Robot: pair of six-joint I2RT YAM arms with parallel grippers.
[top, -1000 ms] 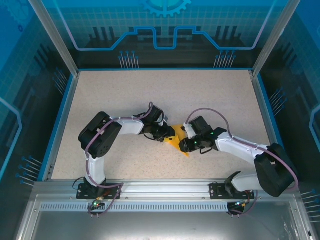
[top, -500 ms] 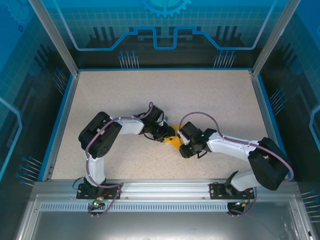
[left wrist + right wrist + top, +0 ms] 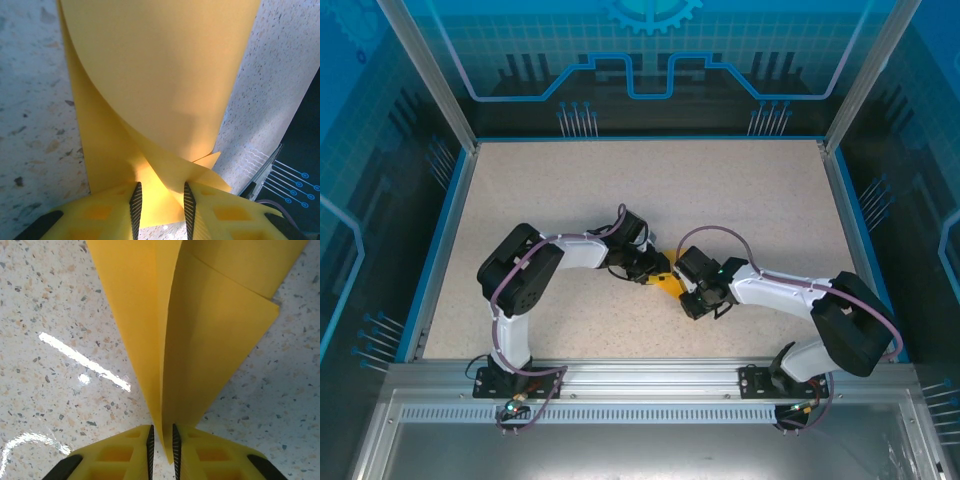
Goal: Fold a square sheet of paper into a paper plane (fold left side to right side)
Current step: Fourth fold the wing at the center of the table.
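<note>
The square sheet of paper, orange-yellow, is folded into a narrow pointed paper plane (image 3: 667, 283) at the table's middle, between the two arms. My left gripper (image 3: 650, 272) comes at it from the left. In the left wrist view the paper plane (image 3: 160, 75) has overlapping flaps bunched between the jaws of the left gripper (image 3: 160, 210), which is part open around them. My right gripper (image 3: 688, 290) meets it from the right. In the right wrist view the paper plane (image 3: 210, 330) tapers to a creased end standing on edge, and the right gripper (image 3: 161, 445) is slightly open around that end.
The speckled beige table (image 3: 570, 190) lies open behind and to both sides of the arms. A blue rim (image 3: 440, 250) and dark, blue-patterned walls bound it. A metal rail (image 3: 640, 375) with the arm bases runs along the near edge.
The right arm has lowered toward the paper, and its jaws have narrowed around the paper's end. The left arm and its grip have not changed.
</note>
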